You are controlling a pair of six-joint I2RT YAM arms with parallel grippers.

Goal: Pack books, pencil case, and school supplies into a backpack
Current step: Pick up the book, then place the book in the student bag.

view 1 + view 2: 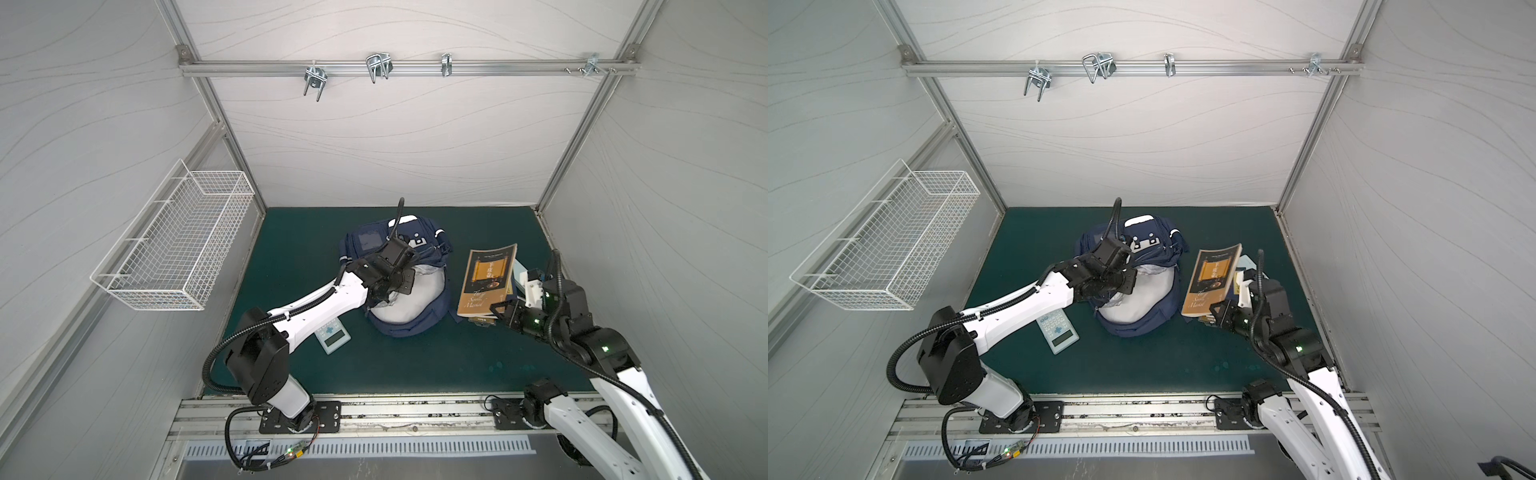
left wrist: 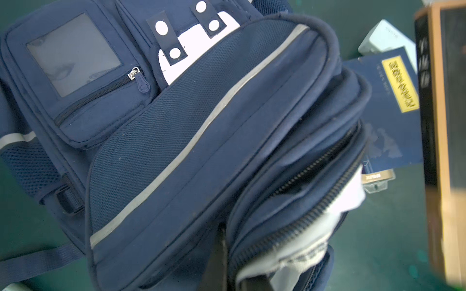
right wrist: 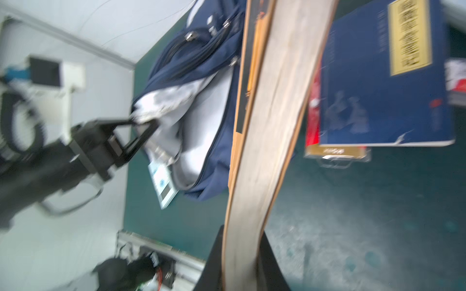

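While the left jaws pinch the pale lining (image 3: 191,105) at the mouth of the backpack (image 1: 399,328), the right jaws clamp the brown book (image 1: 486,282), tilted up beside the backpack over the navy book (image 3: 378,88) on the tabletop (image 1: 415,365).

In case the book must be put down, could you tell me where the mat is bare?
Bare: the wide front strip of mat between backpack and base rail, and the far left corner beyond the calculator. Crowded: right of the backpack, with books and right gripper.
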